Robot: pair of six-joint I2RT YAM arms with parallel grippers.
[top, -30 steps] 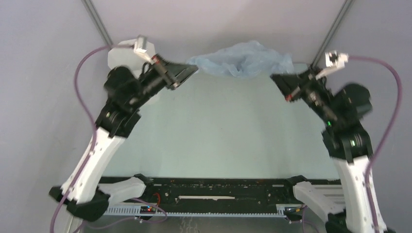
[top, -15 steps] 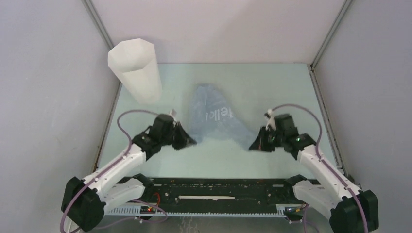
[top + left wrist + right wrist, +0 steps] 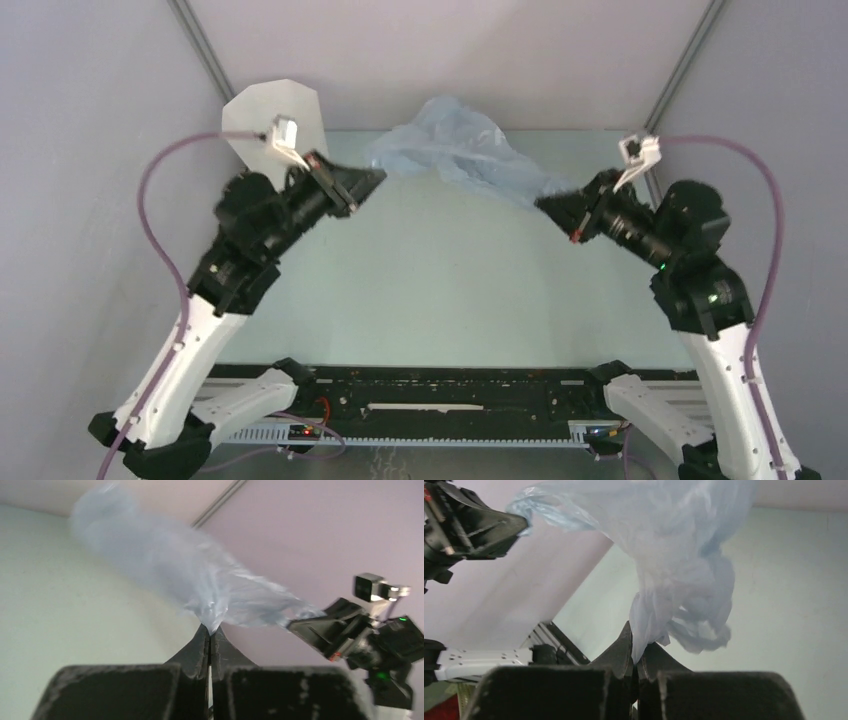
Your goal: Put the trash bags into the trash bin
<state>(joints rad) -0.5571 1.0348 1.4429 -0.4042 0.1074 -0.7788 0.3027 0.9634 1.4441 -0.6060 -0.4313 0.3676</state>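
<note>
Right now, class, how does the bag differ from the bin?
The bag is pale blue and crumpled; the bin is white with flat facets. The bag hangs between the left gripper and the right gripper, both shut on it; the bin stands ungripped at the far left. Both look like pale plastic.

- The bag hangs above the far part of the table, stretched between the two grippers.
- The left gripper pinches the bag's left end, and the right gripper pinches its right end.
- The bin stands at the far left corner, behind the left gripper and left of the bag.
</note>
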